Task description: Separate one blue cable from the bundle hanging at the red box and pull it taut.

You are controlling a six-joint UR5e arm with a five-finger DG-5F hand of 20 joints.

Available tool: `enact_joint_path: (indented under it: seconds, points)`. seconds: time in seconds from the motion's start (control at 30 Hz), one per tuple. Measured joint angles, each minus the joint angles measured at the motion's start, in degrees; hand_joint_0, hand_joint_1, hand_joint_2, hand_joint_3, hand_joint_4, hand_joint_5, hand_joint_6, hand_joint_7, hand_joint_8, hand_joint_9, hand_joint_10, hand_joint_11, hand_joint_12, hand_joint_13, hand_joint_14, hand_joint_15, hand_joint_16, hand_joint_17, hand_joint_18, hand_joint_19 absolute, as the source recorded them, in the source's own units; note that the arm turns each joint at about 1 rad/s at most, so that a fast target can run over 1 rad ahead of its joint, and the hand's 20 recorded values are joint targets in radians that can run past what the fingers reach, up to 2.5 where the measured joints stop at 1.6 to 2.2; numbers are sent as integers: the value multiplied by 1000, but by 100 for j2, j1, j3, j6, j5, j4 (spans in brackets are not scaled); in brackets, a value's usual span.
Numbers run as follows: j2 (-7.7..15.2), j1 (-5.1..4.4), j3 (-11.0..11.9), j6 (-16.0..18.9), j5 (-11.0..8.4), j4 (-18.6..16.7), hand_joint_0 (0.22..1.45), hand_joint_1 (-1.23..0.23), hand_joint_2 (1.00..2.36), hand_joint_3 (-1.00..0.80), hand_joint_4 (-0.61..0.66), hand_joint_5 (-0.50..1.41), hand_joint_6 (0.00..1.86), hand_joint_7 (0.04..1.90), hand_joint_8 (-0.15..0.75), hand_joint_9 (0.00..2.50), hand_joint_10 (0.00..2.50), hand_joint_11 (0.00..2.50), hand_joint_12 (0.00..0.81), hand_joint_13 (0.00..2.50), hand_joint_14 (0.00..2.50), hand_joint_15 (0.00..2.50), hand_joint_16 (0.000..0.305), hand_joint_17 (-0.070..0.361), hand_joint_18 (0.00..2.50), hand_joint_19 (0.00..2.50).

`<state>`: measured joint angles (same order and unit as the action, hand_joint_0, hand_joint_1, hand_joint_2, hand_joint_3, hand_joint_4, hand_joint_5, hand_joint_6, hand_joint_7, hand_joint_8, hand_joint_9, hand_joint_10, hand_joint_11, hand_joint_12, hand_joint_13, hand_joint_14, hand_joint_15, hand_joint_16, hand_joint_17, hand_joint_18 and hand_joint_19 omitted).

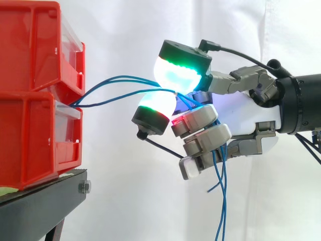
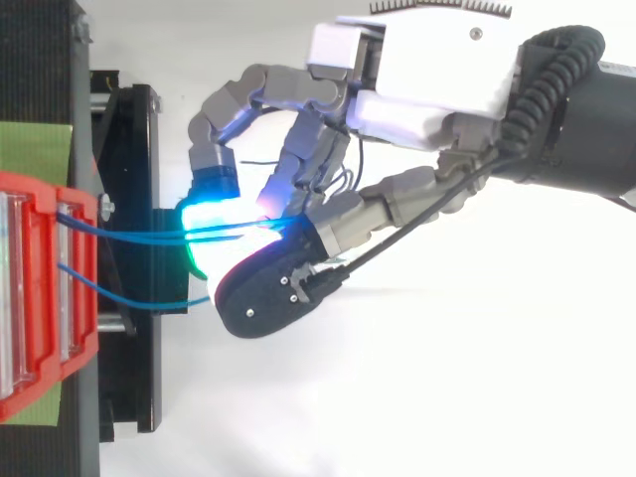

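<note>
At the stand's [image 1: 45, 193] left end, stacked red bins [image 1: 35, 125] sit on its black top. Thin blue cables [image 2: 139, 236] leave the seam between the bins at their right face and run rightward in shallow bows. They meet between two glowing cyan-green pads [image 1: 178, 75] of the hand [image 1: 241, 113], which pinches them; its other fingers are curled. Past the pinch the strands thread through the hand and dangle below it. A white curtain [image 1: 125, 30] hangs behind.
</note>
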<state>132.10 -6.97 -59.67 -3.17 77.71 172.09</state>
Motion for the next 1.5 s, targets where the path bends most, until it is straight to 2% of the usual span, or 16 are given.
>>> enact_joint_path:
  seconds: [0.03,0.1,0.17,0.27,0.37,0.4,0.43,0.5,0.6,0.73,0.83,0.9,1.03,1.17,1.33,1.5]
  points:
    - [0,0,0,-2,-1,0,663,-981,1000,-500,-14,-163,911,1060,240,1211,2,1630,391,923,27,1068,48,108,723,681]
    - [0,0,0,-4,-1,0,538,-1030,1000,-500,-17,-149,904,1003,253,1117,11,1375,385,611,23,622,51,115,560,573]
    - [0,1,0,-6,-1,0,454,-1026,1000,-500,-2,-143,886,988,278,1064,12,1218,408,492,15,438,56,127,457,445]
    - [0,2,2,-6,-1,0,392,-973,1000,-500,27,-135,862,991,300,1024,12,1144,425,419,12,352,61,136,369,368]
    - [0,14,0,-10,8,6,374,-736,1000,-500,35,-129,847,941,312,1023,11,1074,443,428,12,336,64,144,359,367]
    - [0,21,0,-12,10,10,417,-607,1000,-500,27,-127,836,975,304,1043,14,1063,429,454,13,342,60,135,353,372]
    - [0,30,0,-13,13,17,458,-541,1000,-500,20,-126,830,1000,288,1046,16,1072,413,454,12,344,56,127,346,387]
    - [0,40,0,-15,14,30,544,-481,1000,-500,1,-124,827,1073,263,1056,20,1075,379,476,13,365,49,111,352,420]
    - [0,50,0,-16,13,54,602,-539,1000,-489,2,-129,840,1103,273,1059,21,1094,373,511,15,399,48,108,373,444]
    - [0,49,-1,-17,3,54,590,-633,1013,-304,66,-137,861,1212,299,1068,20,1152,383,556,16,440,49,111,408,454]
    - [0,44,0,-17,0,50,591,-720,1013,-204,94,-147,909,1122,338,1082,18,1172,408,599,16,462,55,123,474,444]
    - [0,39,0,-17,0,51,608,-767,1015,-179,74,-156,923,1116,329,1078,18,1192,401,597,16,467,54,120,475,447]
    - [0,33,0,-17,-1,61,658,-824,1014,-256,25,-172,936,1072,307,1034,18,1189,389,595,17,467,51,115,473,448]
    - [0,27,0,-17,-1,60,721,-853,1000,-500,0,-178,933,1017,300,1016,16,1187,382,579,17,450,51,114,483,419]
    - [0,22,-1,-17,-1,67,702,-858,1000,-500,28,-178,926,1005,304,1012,17,1191,380,583,16,442,50,113,500,424]
    - [0,20,-1,-17,-1,70,662,-799,1000,-500,51,-169,927,1048,308,1056,17,1221,380,602,17,466,50,112,504,443]
